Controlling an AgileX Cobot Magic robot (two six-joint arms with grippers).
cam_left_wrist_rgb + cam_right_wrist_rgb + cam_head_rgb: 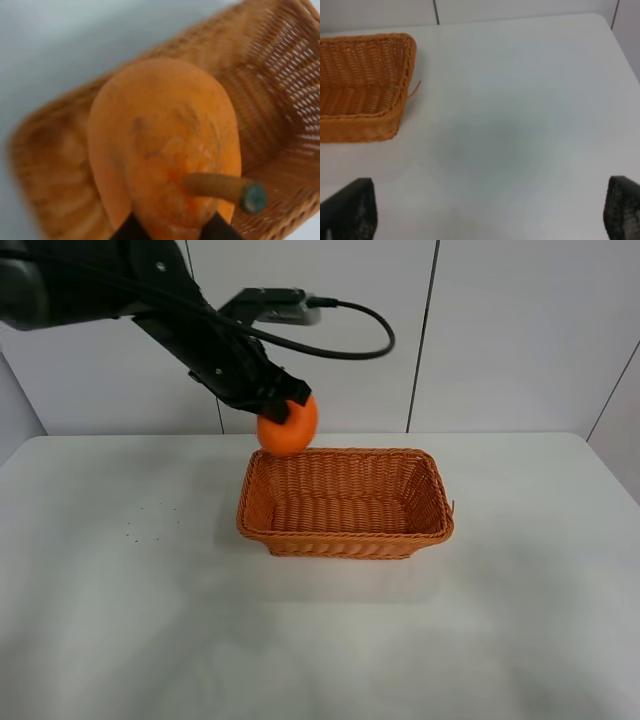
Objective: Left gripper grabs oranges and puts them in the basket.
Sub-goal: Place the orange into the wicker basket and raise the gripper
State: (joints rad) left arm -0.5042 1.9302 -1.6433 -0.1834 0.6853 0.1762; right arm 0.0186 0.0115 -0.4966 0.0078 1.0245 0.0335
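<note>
1. The left gripper comes in from the upper left of the high view with its fingers clamped on the orange. The fruit is held in the air and rests on nothing.
2. The orange hangs over the far left corner of the basket, just overlapping the back rim from where I stand. It is not down inside.
3. In the left wrist view the fruit fills most of the picture, its stubby stem poking out sideways. Two dark fingertips press against it at the edge of the shot, and the wicker floor lies blurred beneath.
4. A black cable loops out behind the arm against the pale wall panels.
5. The basket sits upright on the white table, roughly in the middle, with nothing in it. One loose strand sticks out from its near corner in the right wrist view.
6. The right gripper is spread wide and holds nothing (only its two dark tips show, one at each lower corner of its own camera's shot). It hangs over bare tabletop, beside the basket and not touching it.
</note>
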